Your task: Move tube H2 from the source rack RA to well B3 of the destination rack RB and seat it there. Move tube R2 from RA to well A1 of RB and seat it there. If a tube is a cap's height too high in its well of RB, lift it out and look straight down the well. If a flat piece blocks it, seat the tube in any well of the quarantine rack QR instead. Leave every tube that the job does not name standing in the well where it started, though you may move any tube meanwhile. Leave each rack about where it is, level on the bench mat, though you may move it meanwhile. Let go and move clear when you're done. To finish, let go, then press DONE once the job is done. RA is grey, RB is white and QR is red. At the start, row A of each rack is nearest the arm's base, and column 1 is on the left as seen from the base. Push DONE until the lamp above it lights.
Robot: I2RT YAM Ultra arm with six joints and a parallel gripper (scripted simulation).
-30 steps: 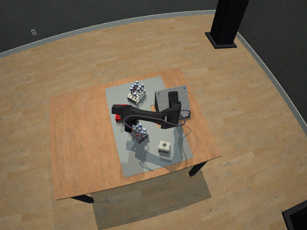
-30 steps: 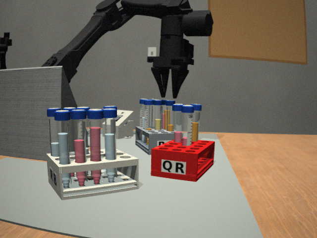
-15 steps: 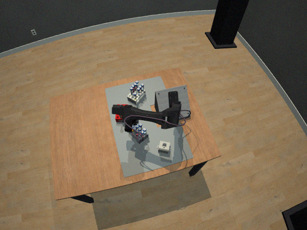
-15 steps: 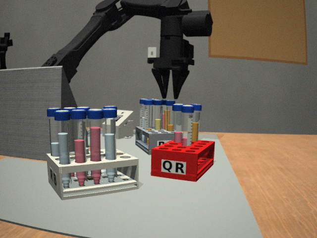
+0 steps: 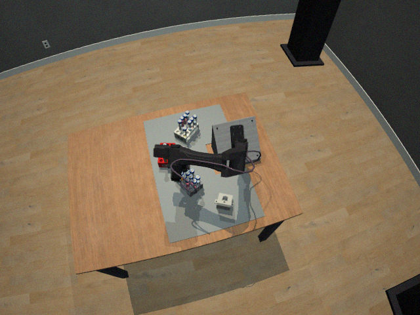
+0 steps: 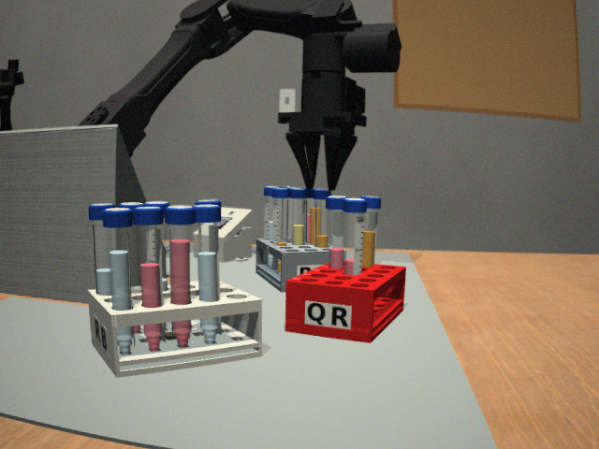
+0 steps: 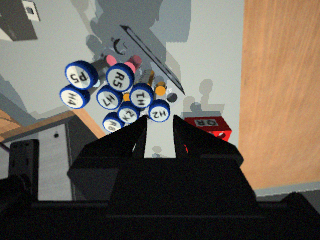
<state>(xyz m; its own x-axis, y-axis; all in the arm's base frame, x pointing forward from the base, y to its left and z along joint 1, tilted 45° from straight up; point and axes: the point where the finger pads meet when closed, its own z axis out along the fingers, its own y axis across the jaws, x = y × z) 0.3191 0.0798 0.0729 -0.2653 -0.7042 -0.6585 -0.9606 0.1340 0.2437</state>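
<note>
Top view: your arm reaches across the mat, gripper (image 5: 165, 151) over the red rack QR (image 5: 164, 160) side, grey rack RA (image 5: 191, 187) just beside, white rack RB (image 5: 185, 132) well apart. Exterior view: fingertips (image 6: 309, 181) sit right at cap height of the RA tubes, partly parted, grasping nothing. Wrist view: tube H2 (image 7: 159, 110) stands in RA just ahead of the jaws, with H1 (image 7: 142, 95) and another cap touching-close beside it; R2 I can't pick out for sure. Risk, as I judge it: caps are crowded, so dropping off-centre could make a finger hit a neighbour cap, tilt it or jolt RA, or you clamp the wrong tube
</note>
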